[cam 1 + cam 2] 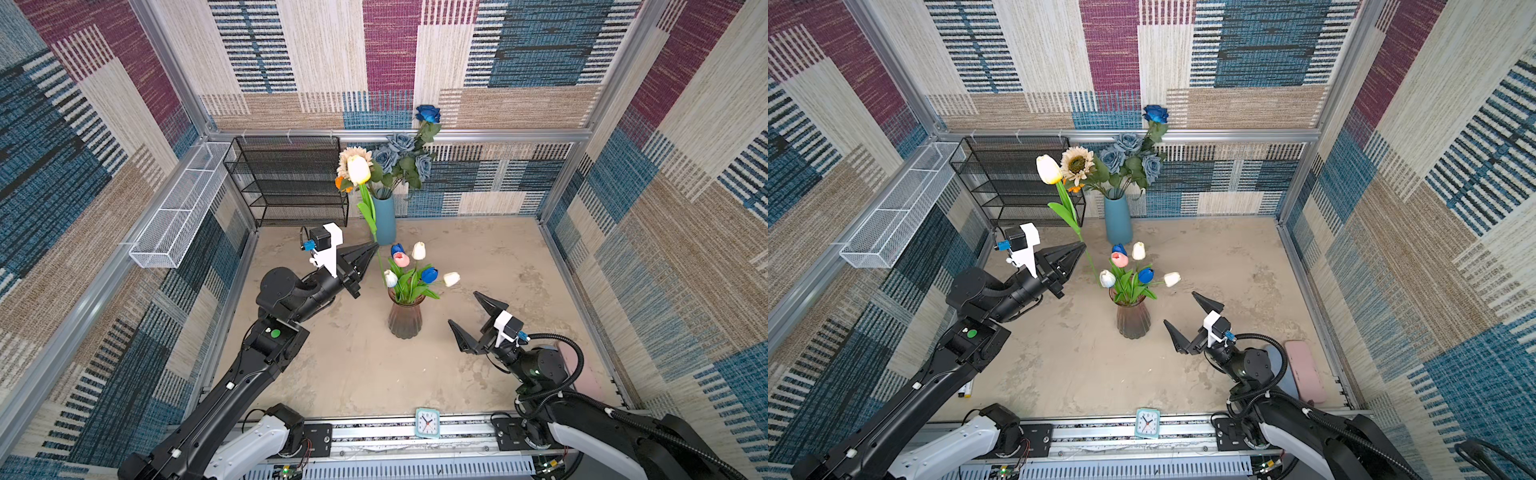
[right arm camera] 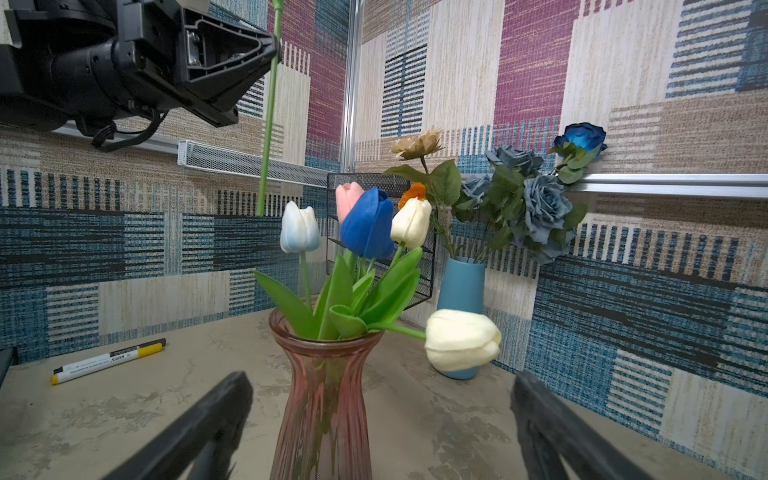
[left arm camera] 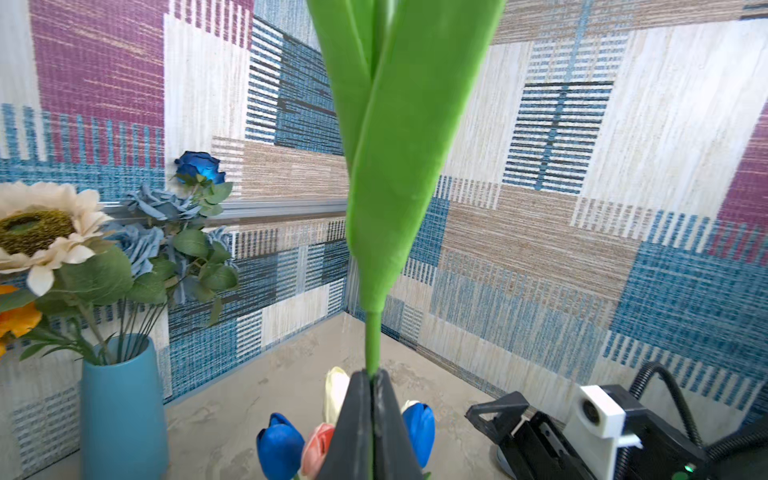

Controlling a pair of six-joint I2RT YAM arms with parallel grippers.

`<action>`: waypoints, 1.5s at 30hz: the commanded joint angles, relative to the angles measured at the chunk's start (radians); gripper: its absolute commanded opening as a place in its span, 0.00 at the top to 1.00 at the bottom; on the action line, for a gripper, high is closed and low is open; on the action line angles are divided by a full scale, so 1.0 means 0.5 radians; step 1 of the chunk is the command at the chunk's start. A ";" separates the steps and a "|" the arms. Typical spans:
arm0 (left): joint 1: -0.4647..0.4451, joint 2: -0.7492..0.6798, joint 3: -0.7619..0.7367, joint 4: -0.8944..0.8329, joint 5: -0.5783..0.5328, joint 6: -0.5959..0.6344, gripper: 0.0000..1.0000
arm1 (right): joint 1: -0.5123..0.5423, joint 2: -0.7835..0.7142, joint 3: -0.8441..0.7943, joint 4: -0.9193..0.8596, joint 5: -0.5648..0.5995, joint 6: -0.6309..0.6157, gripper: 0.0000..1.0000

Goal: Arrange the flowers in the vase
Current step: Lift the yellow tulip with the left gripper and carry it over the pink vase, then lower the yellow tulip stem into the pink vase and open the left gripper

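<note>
Left gripper (image 1: 376,246) clamps the yellow-white tulip (image 1: 358,169) by its stem, upright, just beside the tulips (image 1: 409,270) in the pink glass vase (image 1: 405,318) at worktop (image 1: 353,374) centre. Right gripper (image 1: 462,307): wide apart, empty, near the vase.

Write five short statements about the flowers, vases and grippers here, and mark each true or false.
The left gripper has its jaws shut on the stem of the yellow tulip. True.
The right gripper holds a flower. False: its jaws stand open and empty.
The sunflower stands in the blue vase. True.
The pink glass vase is empty. False: it holds tulips.
A marker lies on the table. True.
</note>
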 commanded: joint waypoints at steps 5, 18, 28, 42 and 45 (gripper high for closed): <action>-0.224 0.152 0.042 0.176 -0.014 0.127 1.00 | 0.002 -0.003 -0.013 0.044 0.008 0.018 0.00; -0.461 0.258 -0.296 0.533 -0.745 0.400 1.00 | 0.002 0.042 -0.013 0.070 -0.004 0.030 0.00; -0.461 0.435 -0.295 0.622 -0.725 0.332 1.00 | 0.002 0.032 -0.012 0.058 0.002 0.024 0.00; -0.461 0.413 -0.479 0.655 -0.810 0.281 0.99 | 0.003 0.058 -0.006 0.064 -0.009 0.030 0.00; -0.461 0.413 -0.472 0.617 -0.748 0.322 0.94 | 0.002 0.062 -0.008 0.064 -0.009 0.030 0.00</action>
